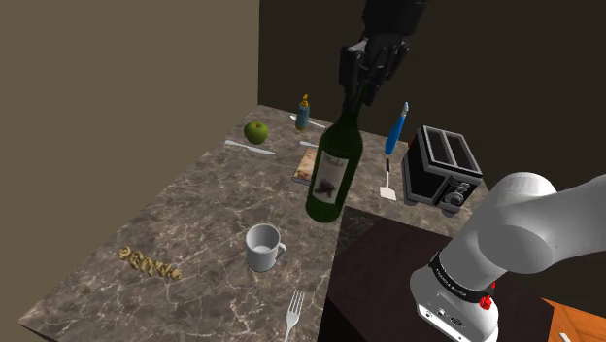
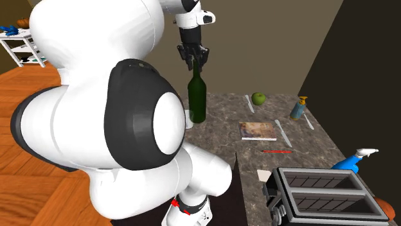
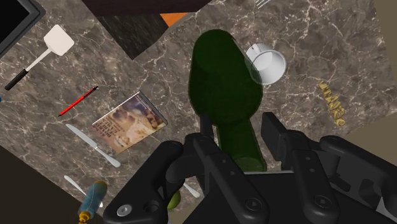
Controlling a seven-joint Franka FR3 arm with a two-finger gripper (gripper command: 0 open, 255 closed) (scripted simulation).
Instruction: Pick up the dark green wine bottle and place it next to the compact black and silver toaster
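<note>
End effector (image 1: 357, 97) clasping dark green wine bottle (image 1: 333, 170) by neck, over marble counter (image 1: 194, 223)

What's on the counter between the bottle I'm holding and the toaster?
In the second exterior view, a book, a red pen and a white spatula lie between the wine bottle and the toaster.

You've got a brown marble countertop with pale veins (image 1: 194, 214) set into a corner. A flat olive-tan wall (image 1: 126, 78) runs along the shoulder view's left and a darker brown wall (image 1: 301, 49) stands behind it. The second exterior view shows you an orange-brown wood plank floor (image 2: 26, 199) and a white open shelf rack (image 2: 14, 48) at its upper left. The light is dim and warm.
</note>
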